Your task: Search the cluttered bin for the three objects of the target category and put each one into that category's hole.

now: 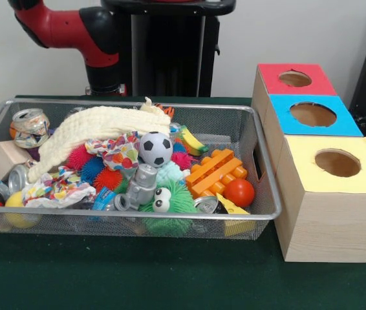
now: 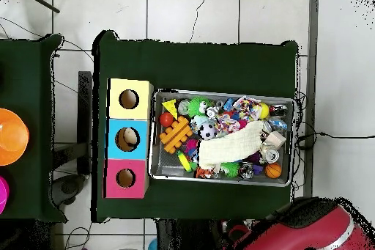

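While arm (image 2: 311, 225) is being held withdrawn at 5 o'clock from bin (image 2: 155, 135), gripper unseen, finger state not tellable.

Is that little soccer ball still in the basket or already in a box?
In the basket. The soccer ball sits atop the toy pile, beside the cream cloth.

No legible text or labels anywhere

Robot lab: red arm (image 1: 60, 29) behind green-covered surface (image 1: 170, 278), tiled floor (image 2: 190, 12) with loose cables (image 2: 22, 31), plain white wall (image 1: 286, 26).
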